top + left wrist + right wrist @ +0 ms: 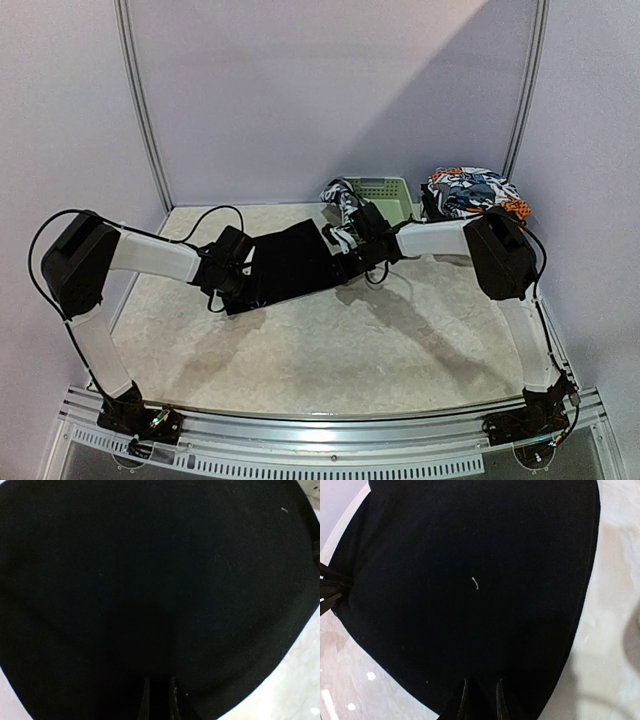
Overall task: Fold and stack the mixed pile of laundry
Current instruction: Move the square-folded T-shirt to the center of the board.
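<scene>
A large plain black cloth (290,262) lies flat on the table between my two arms. My left gripper (248,274) is at its left edge and my right gripper (342,250) at its right edge. In the left wrist view the cloth (160,580) fills the frame, and the left gripper (159,692) is closed down on it. In the right wrist view the right gripper (482,692) pinches the cloth (470,555) at its near edge. A black-and-white checked shirt (338,197) hangs on the basket. Orange-blue-white printed pieces (470,192) lie heaped at the back right.
A pale green slotted basket (385,197) stands at the back, just behind my right gripper. White walls and metal posts close the back and sides. The beige table top (330,350) stretches towards the near rail.
</scene>
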`<state>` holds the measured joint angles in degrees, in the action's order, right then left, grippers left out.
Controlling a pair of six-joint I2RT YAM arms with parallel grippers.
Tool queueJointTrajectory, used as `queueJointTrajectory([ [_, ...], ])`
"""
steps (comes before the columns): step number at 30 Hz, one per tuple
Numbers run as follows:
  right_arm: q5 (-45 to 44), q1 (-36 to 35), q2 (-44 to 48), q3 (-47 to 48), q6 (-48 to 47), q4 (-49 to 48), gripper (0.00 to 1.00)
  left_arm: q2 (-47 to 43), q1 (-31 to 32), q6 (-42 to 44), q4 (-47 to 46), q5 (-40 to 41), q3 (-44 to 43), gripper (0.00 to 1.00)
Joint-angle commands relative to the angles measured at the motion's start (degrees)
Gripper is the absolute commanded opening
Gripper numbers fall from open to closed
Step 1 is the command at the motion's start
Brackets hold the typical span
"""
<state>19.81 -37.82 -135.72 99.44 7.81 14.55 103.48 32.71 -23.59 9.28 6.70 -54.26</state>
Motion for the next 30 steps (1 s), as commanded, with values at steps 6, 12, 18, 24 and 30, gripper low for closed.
queueJointTrajectory([
  [6,-5.71,-2.39,7.76,-19.75,7.94,0.9,0.2,-2.56,3.8,1.28,7.0,1.08,6.7,0.14],
  [12,-8.6,-5.98,14.57,-30.01,11.37,-0.38,0.19,-8.21,8.94,-2.75,11.21,2.93,9.74,0.13],
  [18,-9.96,-11.08,23.38,-38.35,14.31,0.77,0.19,-15.82,12.79,-7.11,17.63,4.97,13.37,0.13],
  [24,-9.19,-14.78,30.83,-40.78,16.38,1.44,0.22,-25.91,15.86,-9.78,25.82,11.13,12.48,0.16],
  [30,-10.58,-14.58,33.15,-34.35,13.59,3.59,0.33,-29.34,15.98,-10.46,25.58,12.58,13.01,0.16],
])
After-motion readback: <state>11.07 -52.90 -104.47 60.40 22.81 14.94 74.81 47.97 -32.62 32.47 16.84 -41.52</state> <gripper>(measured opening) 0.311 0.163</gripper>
